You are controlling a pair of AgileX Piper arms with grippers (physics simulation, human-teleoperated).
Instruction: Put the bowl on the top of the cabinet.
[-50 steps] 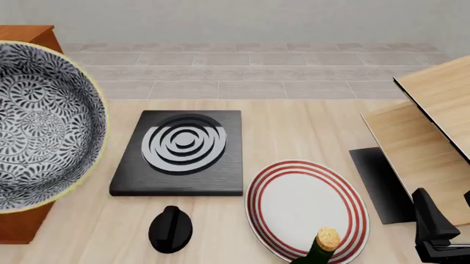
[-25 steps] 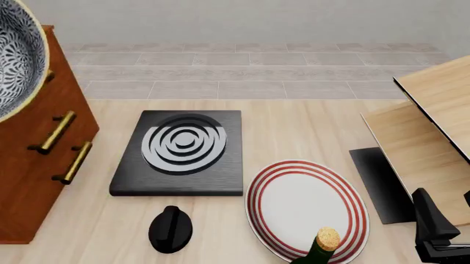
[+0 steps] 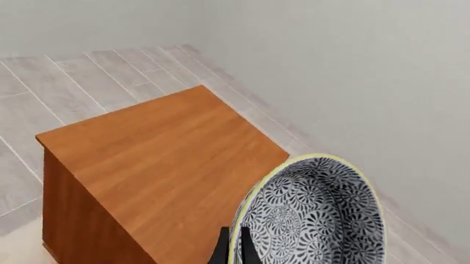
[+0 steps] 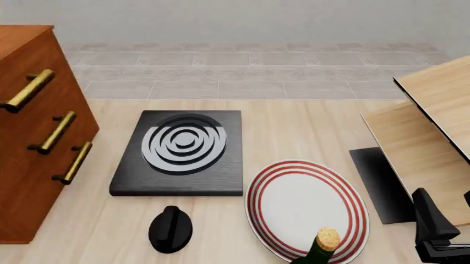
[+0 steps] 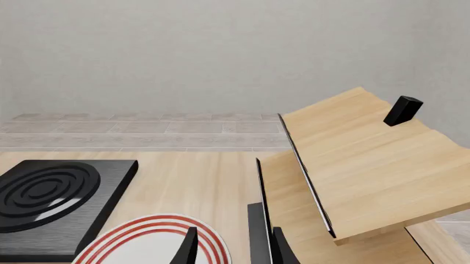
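Observation:
In the left wrist view my left gripper [image 3: 233, 252] is shut on the rim of the speckled bowl [image 3: 316, 214]. The bowl is tilted on edge and held above the flat top of the reddish-brown cabinet [image 3: 162, 159], over its near right side in that view. In the front view the cabinet [image 4: 33, 148] stands at the left with three brass handles. The bowl and the left gripper are out of that view. My right gripper [image 4: 444, 197] is open and empty at the front right; in the right wrist view [image 5: 231, 250] nothing lies between its fingers.
A black slab with a ringed disc [image 4: 182, 148] lies mid-table. A large red-ringed white plate [image 4: 305, 209] lies in front of it, with a black knob-like lump [image 4: 170, 230] and a corked bottle [image 4: 323, 245] near the front edge. Pale wooden boards [image 4: 433, 126] stand at the right.
The bowl has moved left and up out of the front view. The cabinet's front and handles, covered by it before, now show in full. The right arm has not moved.

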